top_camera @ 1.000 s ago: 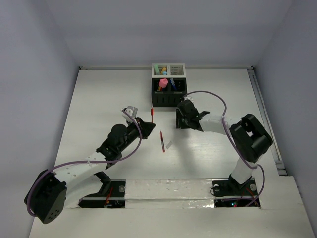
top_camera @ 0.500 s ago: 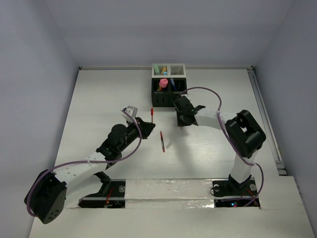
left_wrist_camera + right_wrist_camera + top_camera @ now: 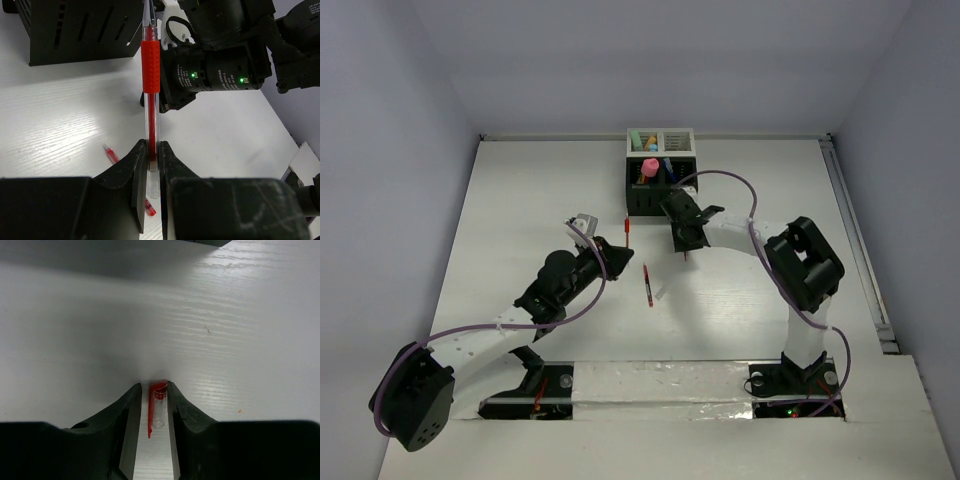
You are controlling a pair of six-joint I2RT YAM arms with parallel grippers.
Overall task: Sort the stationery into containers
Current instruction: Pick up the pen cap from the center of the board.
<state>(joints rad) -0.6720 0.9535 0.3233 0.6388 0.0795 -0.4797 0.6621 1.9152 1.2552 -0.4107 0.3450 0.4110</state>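
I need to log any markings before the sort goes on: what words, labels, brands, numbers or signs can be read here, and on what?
No text can be read in any view.
Red pen in the left gripper: no print shows on its barrel.
Red-and-clear cap in the right gripper: no print.
White container: dark marks inside, too small to read.
Black container: bare slotted wall, no label.

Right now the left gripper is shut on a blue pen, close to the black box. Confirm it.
Wrong colour. The pen clamped in the left gripper is red, not blue, as the left wrist view shows. The rest stands: the gripper is shut on it, close to the black box.
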